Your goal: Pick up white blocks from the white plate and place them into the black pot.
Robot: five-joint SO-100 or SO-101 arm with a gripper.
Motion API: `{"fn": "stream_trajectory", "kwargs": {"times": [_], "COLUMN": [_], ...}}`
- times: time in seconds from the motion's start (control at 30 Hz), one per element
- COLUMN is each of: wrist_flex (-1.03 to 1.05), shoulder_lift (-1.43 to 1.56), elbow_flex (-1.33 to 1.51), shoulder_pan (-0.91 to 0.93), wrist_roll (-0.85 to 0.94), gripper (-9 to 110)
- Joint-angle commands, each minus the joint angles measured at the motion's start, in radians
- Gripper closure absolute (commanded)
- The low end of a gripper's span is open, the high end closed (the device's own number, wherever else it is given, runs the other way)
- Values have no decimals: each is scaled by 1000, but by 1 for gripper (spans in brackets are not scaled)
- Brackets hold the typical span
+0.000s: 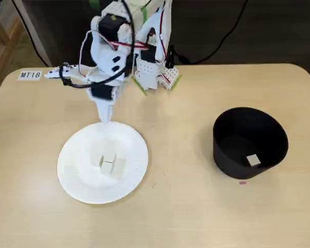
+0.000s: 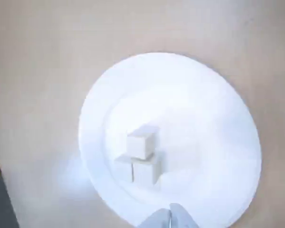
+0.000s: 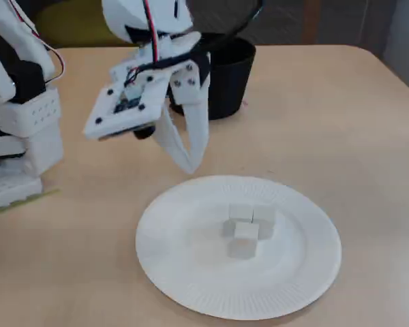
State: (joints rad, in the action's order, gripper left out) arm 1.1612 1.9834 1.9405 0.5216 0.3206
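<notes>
The white plate (image 1: 81,149) (image 2: 204,118) (image 3: 184,252) lies on the wooden table in front of the arm. A tight cluster of three white blocks (image 1: 109,165) (image 2: 141,156) (image 3: 249,225) sits near its middle. My gripper (image 1: 104,117) (image 3: 191,163) hangs shut and holding nothing over the plate's rim on the arm side, well above the blocks. In the wrist view its white fingertips (image 2: 167,219) meet at the bottom edge. The black pot (image 1: 232,155) (image 3: 225,75) stands to the right in a fixed view, with one white block (image 1: 253,160) inside it.
The arm's white base (image 1: 155,62) (image 3: 20,136) stands at the table's far edge with cables behind it. A label reading MT18 (image 1: 30,75) is stuck at the far left. A small pink mark (image 1: 242,182) lies by the pot.
</notes>
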Motion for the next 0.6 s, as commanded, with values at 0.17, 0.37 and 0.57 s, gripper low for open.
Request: {"fn": "stream_trajectory", "kwargs": {"times": [0.17,0.37,0.57], "wrist_flex": [66,126,135], "shoulder_lift": [-135,-311,-486], "elbow_flex": [-74,-236,-396], "shoulder_pan": [115,75,34], "wrist_roll": [2,2,-20], "gripper": [72,69,67]}}
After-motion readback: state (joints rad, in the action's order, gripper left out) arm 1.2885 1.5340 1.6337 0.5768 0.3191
